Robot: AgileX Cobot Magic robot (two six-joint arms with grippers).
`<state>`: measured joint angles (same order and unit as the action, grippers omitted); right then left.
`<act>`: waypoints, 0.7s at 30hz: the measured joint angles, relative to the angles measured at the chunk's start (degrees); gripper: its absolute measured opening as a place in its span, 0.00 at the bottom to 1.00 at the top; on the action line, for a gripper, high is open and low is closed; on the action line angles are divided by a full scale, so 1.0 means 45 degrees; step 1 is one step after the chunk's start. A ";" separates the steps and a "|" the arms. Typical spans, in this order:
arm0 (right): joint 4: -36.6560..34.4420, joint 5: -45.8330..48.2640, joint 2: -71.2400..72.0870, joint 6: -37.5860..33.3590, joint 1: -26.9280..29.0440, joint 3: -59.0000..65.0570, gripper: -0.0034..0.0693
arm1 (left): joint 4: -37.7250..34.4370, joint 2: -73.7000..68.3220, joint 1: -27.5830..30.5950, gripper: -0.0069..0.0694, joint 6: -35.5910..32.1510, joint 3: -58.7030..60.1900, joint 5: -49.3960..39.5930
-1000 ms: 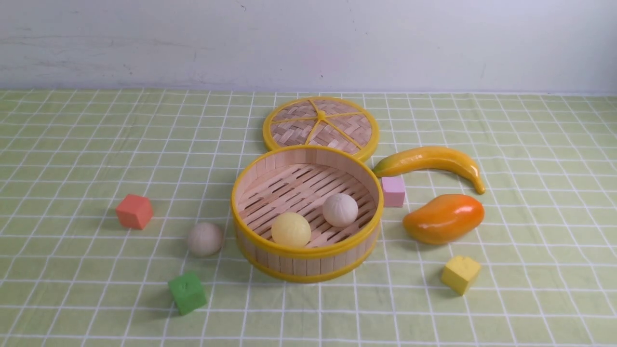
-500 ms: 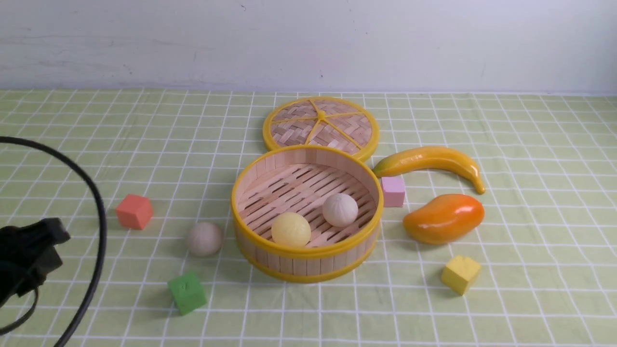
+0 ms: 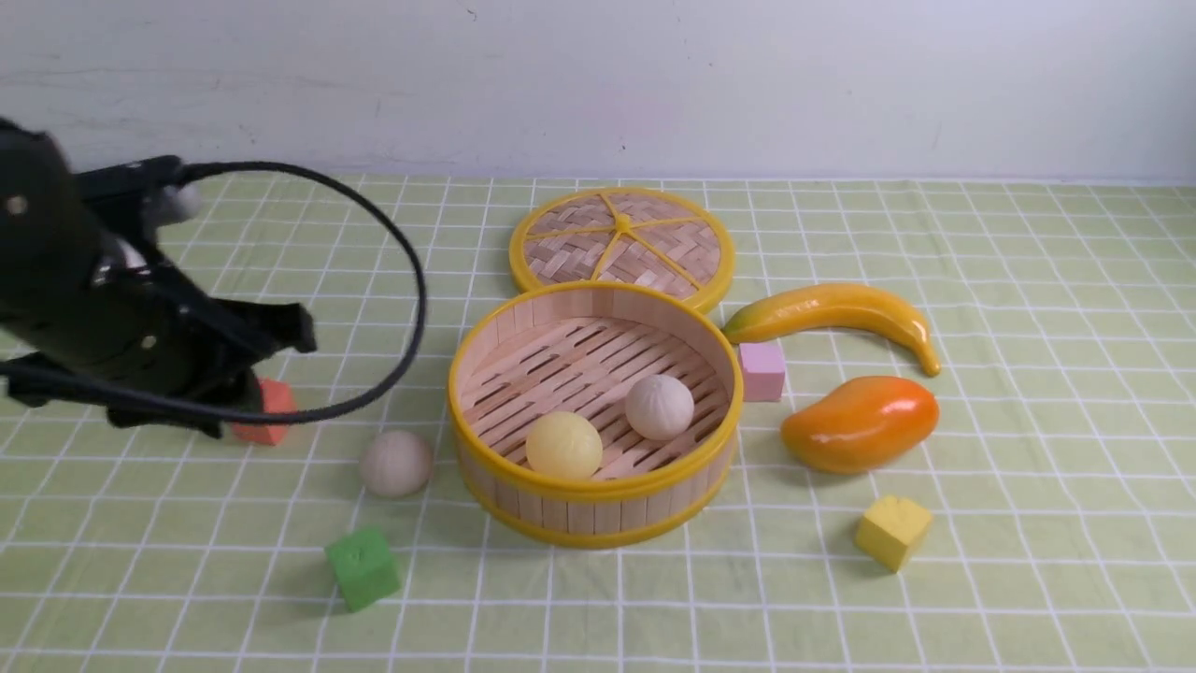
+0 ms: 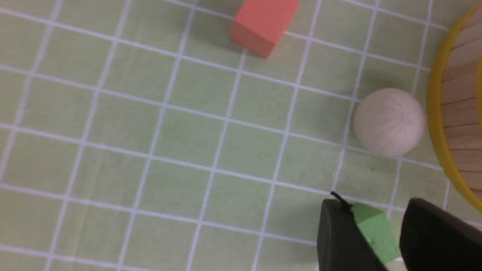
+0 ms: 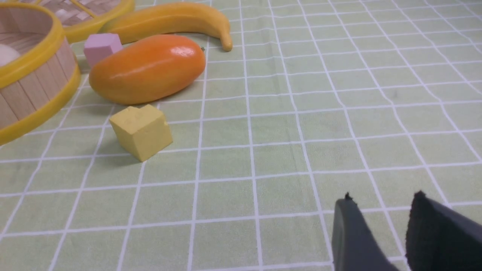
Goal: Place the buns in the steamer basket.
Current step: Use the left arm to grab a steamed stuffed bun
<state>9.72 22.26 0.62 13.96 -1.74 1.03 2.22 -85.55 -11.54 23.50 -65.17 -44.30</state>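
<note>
**Front view.** The steamer basket [image 3: 598,516], a round, deep drum with a pale wooden slat wall and floor and yellow rims, stands mid-table [image 3: 1028,280] on a green checked cloth. Inside it lie the smooth yellow bun [image 3: 563,445] and the inner pleated bun [image 3: 660,407], near each other but not touching. The outer pleated bun [image 3: 397,463] rests on the cloth just beside the basket's left wall. A flat woven lid [image 3: 621,245] lies directly behind the basket. A glossy banana [image 3: 832,310], a glossy mango [image 3: 860,422], a matte pink cube [image 3: 762,370] and a yellow cube [image 3: 893,531] lie to the right. The black left arm [image 3: 93,299], with its looped cable, partly hides the red cube [image 3: 273,411].

**Left wrist view.** The left gripper [image 4: 374,203] has its two dark fingers spread and holds nothing. The green cube [image 4: 372,229] shows on the cloth in the gap. The outer pleated bun, finely ribbed, lies apart from the fingers.

**Right wrist view.** The right gripper [image 5: 382,197] has its fingers parted, with only cloth between them, well apart from the rough-faced yellow cube.
</note>
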 joint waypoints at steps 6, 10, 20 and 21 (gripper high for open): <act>0.0000 0.0000 0.0000 0.0000 0.0000 0.0000 0.37 | -0.0738 -0.2773 -0.0761 0.40 -0.0573 -0.2089 -0.1082; 0.0000 0.0000 0.0000 0.0000 0.0000 0.0000 0.37 | -0.0494 -0.4090 -0.1049 0.40 -0.2003 -0.3039 -0.1108; 0.0000 0.0000 0.0000 0.0000 0.0000 0.0000 0.37 | -0.0494 -0.5350 -0.1098 0.40 -0.4147 -0.3275 -0.0360; 0.0000 0.0000 0.0000 0.0000 0.0000 0.0000 0.37 | -0.0494 -0.5391 -0.1098 0.40 -0.4158 -0.3275 -0.0190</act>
<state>9.72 22.26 0.62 13.96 -1.74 1.03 0.00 -109.81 -16.48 4.78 -79.91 -45.15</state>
